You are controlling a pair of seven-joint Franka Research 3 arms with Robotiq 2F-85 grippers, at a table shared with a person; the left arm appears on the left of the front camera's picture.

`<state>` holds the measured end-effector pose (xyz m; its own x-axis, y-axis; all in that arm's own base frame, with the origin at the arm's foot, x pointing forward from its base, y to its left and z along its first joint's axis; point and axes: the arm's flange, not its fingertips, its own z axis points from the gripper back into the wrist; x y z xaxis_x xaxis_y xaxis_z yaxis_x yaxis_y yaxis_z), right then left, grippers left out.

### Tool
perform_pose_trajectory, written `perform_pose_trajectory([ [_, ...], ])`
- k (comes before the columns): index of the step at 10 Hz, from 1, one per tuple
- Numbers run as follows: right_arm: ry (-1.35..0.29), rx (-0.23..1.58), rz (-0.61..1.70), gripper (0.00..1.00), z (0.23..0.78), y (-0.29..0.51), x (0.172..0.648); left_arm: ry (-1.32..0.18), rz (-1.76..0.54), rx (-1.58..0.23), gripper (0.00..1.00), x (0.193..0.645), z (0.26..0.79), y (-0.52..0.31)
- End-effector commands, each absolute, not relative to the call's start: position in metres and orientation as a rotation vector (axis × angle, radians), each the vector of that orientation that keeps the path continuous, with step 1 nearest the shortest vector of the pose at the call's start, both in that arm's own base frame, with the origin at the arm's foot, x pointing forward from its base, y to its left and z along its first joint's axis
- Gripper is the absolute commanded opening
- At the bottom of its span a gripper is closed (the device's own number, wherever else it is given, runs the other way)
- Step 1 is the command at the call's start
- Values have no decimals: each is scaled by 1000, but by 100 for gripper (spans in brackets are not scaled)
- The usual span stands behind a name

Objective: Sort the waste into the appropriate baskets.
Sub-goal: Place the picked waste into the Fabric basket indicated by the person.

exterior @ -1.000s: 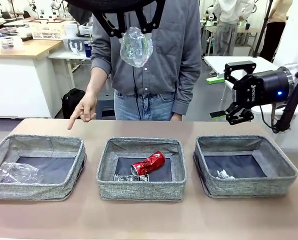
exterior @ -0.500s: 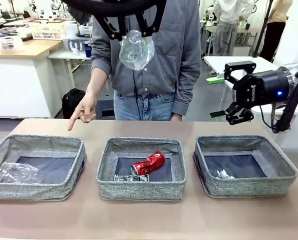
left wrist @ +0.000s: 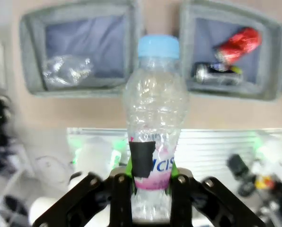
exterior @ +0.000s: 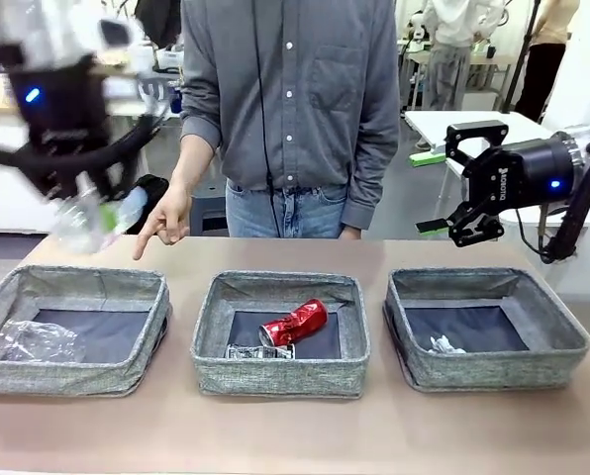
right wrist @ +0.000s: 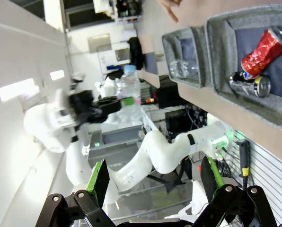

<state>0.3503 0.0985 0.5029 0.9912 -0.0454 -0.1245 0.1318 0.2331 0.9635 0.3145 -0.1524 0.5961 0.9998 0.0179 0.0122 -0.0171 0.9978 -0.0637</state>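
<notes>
Left end effector (left wrist: 148,189) is clamping the clear blue-capped bottle (left wrist: 154,118) at its labelled base, cap pointing away from the fingers toward the left basket (left wrist: 79,52) beyond it, while the right end effector (exterior: 451,183) is hanging wide apart, nothing between its pads.

The tan bench (exterior: 295,435) carried three grey baskets in a row: one (exterior: 72,332) below the left tool (exterior: 82,213), one (exterior: 280,332) in the middle, one (exterior: 483,327) below the right tool (exterior: 463,188).
</notes>
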Motion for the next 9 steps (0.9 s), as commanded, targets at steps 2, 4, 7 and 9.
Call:
perform_pose_trajectory([
  [2,78,1346,-129,100,505,100,350,-69,192,-123,24,312,523,-94],
  [4,78,1346,-129,100,505,100,350,-38,283,-122,24,319,490,-71],
  [7,78,1346,-129,100,505,100,350,-22,307,-143,24,322,474,-59],
  [9,78,1346,-129,100,505,100,350,-23,310,-134,24,323,470,-58],
])
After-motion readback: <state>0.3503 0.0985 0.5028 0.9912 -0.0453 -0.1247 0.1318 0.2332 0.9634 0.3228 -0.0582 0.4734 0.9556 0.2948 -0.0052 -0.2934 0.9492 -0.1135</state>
